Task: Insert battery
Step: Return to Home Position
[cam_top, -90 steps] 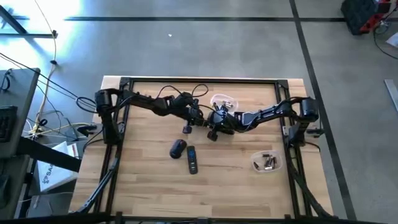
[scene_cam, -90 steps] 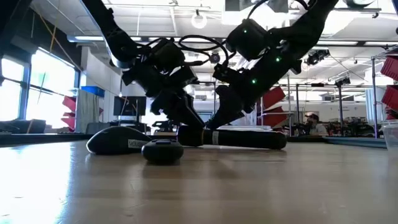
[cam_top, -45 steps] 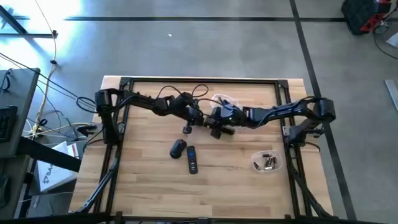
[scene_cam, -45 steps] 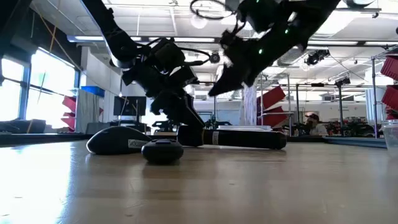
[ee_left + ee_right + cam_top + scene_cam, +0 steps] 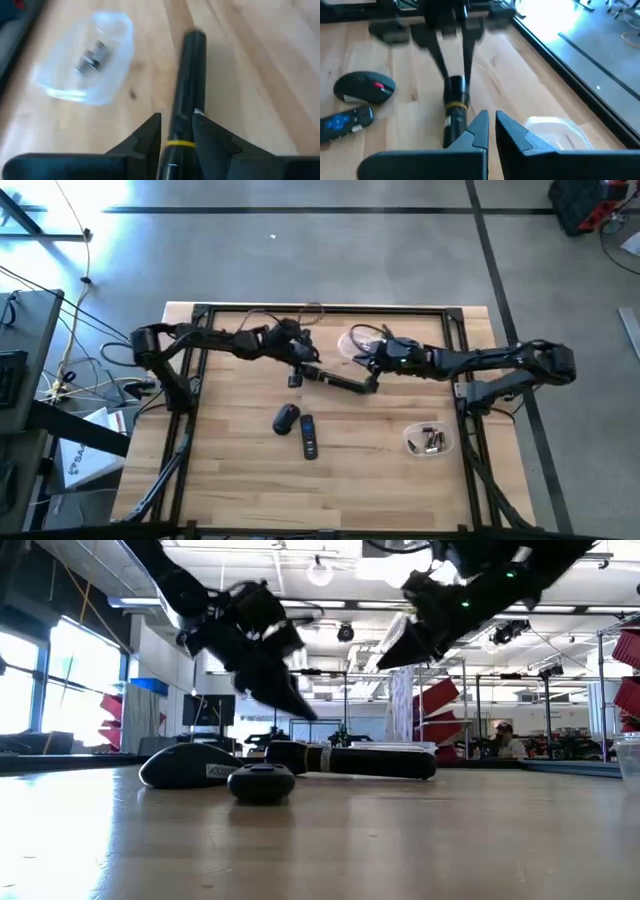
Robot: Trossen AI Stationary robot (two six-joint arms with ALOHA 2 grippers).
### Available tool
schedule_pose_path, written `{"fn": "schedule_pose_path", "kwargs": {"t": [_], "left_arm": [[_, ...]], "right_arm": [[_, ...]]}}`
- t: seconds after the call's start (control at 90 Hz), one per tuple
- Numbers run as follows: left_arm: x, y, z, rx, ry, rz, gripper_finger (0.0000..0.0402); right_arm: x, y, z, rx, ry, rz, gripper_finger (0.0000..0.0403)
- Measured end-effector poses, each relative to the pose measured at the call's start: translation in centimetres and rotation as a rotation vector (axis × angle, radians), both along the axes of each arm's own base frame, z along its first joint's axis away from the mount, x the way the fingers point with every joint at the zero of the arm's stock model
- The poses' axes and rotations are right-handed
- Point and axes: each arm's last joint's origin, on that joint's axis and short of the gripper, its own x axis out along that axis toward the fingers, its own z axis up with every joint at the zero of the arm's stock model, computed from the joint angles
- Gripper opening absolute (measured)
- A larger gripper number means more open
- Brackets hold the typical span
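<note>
**Both arms leave the flashlight**

The left gripper [image 5: 303, 366] has risen off the flashlight [image 5: 343, 383] and drawn back toward its own side. The right gripper [image 5: 370, 362] has lifted higher and pulled away to its side. The flashlight now lies free on the bench [image 5: 240, 480], and in the low view it seems to have slid slightly.

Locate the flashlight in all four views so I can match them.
High view: flashlight at table centre.
Low view: flashlight lying across mid-picture, behind the mouse.
Left wrist view: flashlight at centre, running away from the camera.
Right wrist view: flashlight centre-left, yellow band showing.
Shared landmark: the mouse, in every view except the left wrist.
</note>
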Motion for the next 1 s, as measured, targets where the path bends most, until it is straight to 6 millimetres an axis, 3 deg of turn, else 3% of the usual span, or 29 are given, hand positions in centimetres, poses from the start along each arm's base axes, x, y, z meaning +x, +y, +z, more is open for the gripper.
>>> {"fn": "schedule_pose_path", "kwargs": {"t": [0.2, 0.433, 0.689, 1.0], "left_arm": [[-2.4, 1.4, 3.3, -0.070, -0.061, 0.020, 0.0089], [-7.2, 2.1, 5.5, -0.119, -0.157, 0.080, 0.0089], [-12.1, 0.5, 7.9, -0.095, -0.359, 0.171, 0.0089], [-16.0, -2.9, 7.7, -0.065, -0.519, 0.248, 0.0089]], "right_arm": [[-3.6, 0.5, -0.2, 0.011, -0.073, 0.001, 0.0000], [-7.4, 1.3, -0.8, 0.067, -0.185, -0.016, 0.0000], [-10.7, 2.1, -0.8, 0.085, -0.347, 0.035, 0.0000], [-13.4, 2.9, -0.8, 0.108, -0.536, 0.148, 0.0000]]}}
